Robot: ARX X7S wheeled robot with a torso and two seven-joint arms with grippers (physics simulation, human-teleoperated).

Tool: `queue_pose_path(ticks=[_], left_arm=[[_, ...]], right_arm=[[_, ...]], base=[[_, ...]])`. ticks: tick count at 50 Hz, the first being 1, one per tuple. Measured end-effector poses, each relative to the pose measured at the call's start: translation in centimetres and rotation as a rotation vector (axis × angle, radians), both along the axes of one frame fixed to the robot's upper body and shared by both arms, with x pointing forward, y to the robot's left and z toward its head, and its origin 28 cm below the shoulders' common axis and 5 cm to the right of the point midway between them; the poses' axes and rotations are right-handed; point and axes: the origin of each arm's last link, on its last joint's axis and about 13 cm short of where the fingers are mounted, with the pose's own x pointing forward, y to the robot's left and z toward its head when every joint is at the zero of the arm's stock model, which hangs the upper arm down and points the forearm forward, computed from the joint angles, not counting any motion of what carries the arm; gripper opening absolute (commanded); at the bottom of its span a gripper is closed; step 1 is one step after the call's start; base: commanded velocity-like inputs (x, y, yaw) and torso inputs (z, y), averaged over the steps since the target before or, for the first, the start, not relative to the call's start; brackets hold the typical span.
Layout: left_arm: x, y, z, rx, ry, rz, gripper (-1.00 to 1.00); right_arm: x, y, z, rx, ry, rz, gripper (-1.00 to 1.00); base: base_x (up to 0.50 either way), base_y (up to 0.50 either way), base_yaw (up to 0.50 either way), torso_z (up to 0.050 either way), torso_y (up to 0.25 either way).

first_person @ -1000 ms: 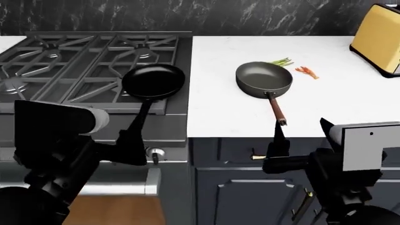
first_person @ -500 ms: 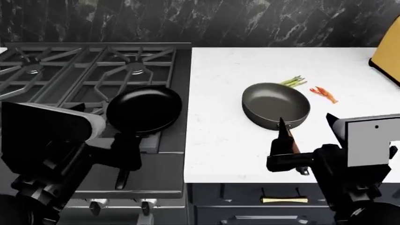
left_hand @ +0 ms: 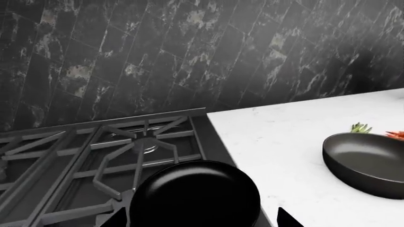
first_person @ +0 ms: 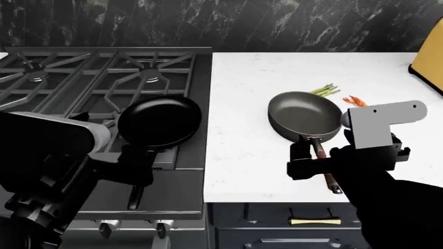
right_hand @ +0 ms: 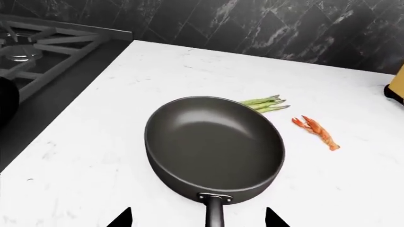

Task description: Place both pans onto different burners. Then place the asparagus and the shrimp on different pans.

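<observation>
The black skillet (first_person: 159, 120) rests on the stove's front right grate, its thin handle pointing toward me. My left gripper (first_person: 138, 162) is open above that handle; in the left wrist view (left_hand: 202, 220) its fingertips stand wide apart either side of the skillet's (left_hand: 196, 196) near rim. The grey pan (first_person: 304, 115) sits on the white counter (first_person: 242, 155) with its wooden handle (first_person: 322, 161) toward me. My right gripper (first_person: 310, 158) is open and straddles that handle (right_hand: 215, 215). The asparagus (right_hand: 265, 103) and shrimp (right_hand: 315, 132) lie on the counter just beyond the pan.
The back right burner (first_person: 151, 77) and the left grates (first_person: 36, 78) are bare. A yellow toaster (first_person: 429, 67) stands at the counter's far right. A dark marble wall (first_person: 221, 21) closes the back. Cabinet doors show below the counter edge.
The view rose and closed in on the stove and counter. My right gripper then moved forward and down over the grey pan's handle. The left arm and skillet stayed put.
</observation>
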Motion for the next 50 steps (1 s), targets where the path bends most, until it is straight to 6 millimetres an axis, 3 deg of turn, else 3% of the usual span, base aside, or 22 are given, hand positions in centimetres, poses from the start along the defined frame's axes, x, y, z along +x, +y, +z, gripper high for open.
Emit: queue_pose_path(ticks=[50], left_arm=[[0.2,0.1,-0.9,-0.043,-0.001,0.020,1.00]], right_arm=[[5.3,-1.3,-4.3,0.082,0.172,-0.070,1.00]], base=[[0.00,0.00,0.00,0.000,0.000]])
